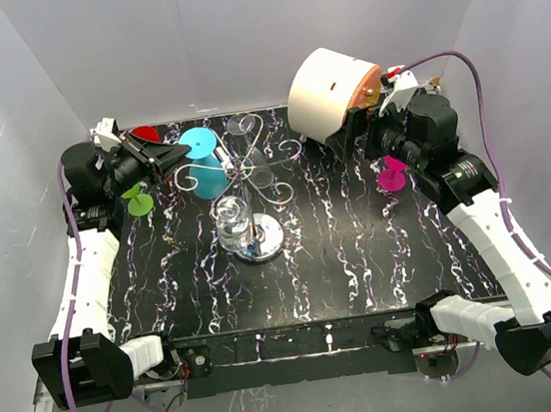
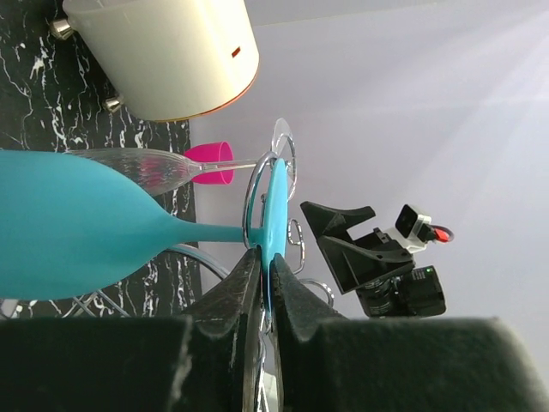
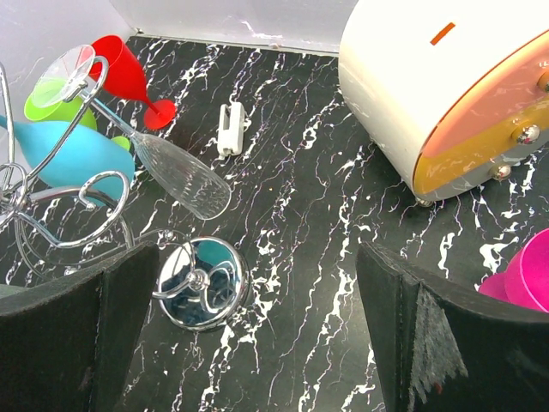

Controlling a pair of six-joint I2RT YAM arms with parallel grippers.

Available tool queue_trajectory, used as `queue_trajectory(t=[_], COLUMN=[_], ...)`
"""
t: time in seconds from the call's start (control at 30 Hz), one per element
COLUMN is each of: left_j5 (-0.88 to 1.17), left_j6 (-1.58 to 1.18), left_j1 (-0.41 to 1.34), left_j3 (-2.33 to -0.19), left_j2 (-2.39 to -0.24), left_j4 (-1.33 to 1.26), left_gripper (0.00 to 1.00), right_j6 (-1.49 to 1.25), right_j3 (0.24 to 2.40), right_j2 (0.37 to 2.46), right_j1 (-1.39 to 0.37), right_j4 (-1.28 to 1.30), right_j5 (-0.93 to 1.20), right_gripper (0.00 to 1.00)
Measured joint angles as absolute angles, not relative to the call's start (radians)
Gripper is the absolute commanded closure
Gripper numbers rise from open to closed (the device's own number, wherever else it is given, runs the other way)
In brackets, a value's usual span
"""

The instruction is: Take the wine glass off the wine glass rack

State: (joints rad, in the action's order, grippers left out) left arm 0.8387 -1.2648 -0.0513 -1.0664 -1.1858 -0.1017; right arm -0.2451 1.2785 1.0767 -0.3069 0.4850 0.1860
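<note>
The silver wire wine glass rack (image 1: 253,173) stands mid-table on its shiny round base (image 1: 261,239). A teal wine glass (image 1: 203,161) hangs on a left scroll arm. In the left wrist view its stem passes through a wire loop (image 2: 250,204), and its foot (image 2: 277,202) sits just outside the loop. My left gripper (image 2: 264,259) is shut on the edge of that foot and also shows in the top view (image 1: 175,159). Clear glasses (image 1: 232,221) hang on other arms. My right gripper (image 3: 257,251) is open and empty, right of the base (image 3: 201,282).
A white drum with an orange face (image 1: 330,90) lies at the back right, close to my right gripper (image 1: 360,141). A magenta glass (image 1: 391,178), a red glass (image 1: 144,135) and a green glass (image 1: 139,204) sit on the black marbled table (image 1: 362,256). A white clip (image 3: 230,129) lies near the back.
</note>
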Motion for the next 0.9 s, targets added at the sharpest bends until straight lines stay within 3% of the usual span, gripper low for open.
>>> queue_trajectory(t=[0.43, 0.9], left_j5=[0.838, 0.839], left_j6=[-1.314, -1.341], left_j1=[-0.051, -0.057], left_j3=[-1.098, -1.121], left_j2=[-1.203, -1.273], left_j4=[-0.120, -0.157], left_gripper=[1.00, 1.00], right_j6=[-0.245, -0.245], right_j3=[1.279, 1.279], right_j2=[1.077, 1.077], right_j1=[-0.308, -0.314], right_j4=[0.485, 0.485], right_j5=[0.182, 0.174], right_gripper=[0.02, 0.02])
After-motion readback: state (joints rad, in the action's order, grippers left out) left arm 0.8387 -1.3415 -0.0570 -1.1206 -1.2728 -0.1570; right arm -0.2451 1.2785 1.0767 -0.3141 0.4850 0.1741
